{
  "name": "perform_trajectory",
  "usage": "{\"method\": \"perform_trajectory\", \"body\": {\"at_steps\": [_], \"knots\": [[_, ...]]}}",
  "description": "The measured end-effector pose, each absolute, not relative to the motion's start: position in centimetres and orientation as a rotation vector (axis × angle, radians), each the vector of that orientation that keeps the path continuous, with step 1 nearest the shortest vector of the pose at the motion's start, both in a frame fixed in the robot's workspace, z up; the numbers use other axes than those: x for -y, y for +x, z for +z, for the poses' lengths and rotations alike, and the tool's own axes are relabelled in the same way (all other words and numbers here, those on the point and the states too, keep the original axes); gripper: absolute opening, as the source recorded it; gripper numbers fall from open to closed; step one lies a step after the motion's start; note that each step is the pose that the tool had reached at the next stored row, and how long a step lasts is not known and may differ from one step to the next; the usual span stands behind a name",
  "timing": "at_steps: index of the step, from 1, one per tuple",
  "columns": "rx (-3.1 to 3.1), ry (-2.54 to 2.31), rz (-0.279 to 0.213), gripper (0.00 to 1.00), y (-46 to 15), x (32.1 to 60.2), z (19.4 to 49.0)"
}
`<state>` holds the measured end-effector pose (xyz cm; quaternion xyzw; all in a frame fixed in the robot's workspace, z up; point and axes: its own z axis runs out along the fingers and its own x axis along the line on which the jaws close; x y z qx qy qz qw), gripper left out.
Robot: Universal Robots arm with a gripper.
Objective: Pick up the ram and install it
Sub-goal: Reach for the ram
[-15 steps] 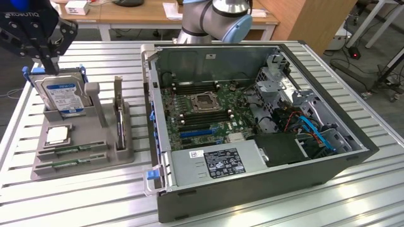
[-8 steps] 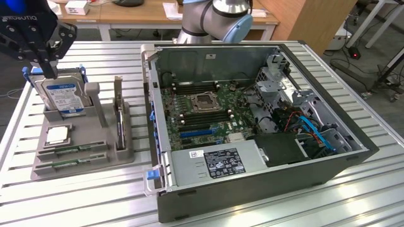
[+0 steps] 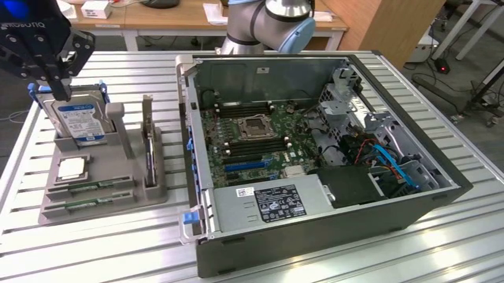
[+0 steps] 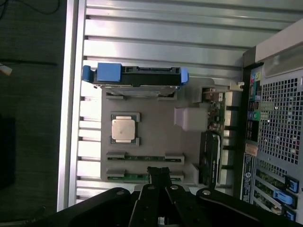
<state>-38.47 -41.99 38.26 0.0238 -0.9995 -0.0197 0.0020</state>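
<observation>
Up over the grey holder (image 3: 118, 171), at the exterior view's left, the gripper (image 3: 60, 89) hangs with its fingers pinched together and nothing between them. From this side its tips show against the top of the hard drive (image 3: 79, 121). Both ram sticks (image 3: 85, 188) sit in their slots at the holder's far end from the drive, one just beside the other, with the processor (image 3: 71, 168) between them and the drive. In the wrist view the fingertips (image 4: 154, 176) sit over that end.

The worry, I'd say, is how close the sticks are. Jaws coming down a shade off could straddle both, or nudge one while gripping its twin. Closed fingers would just butt the board edge unless they part first. A stick that thin may also tilt in the grip, and then it would not seat squarely inside the open case (image 3: 315, 159).
</observation>
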Motion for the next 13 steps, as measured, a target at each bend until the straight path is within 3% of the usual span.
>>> {"method": "perform_trajectory", "body": {"at_steps": [13], "knots": [[3.136, 0.075, -0.062, 0.09, -38.5, 43.3, 38.3]]}}
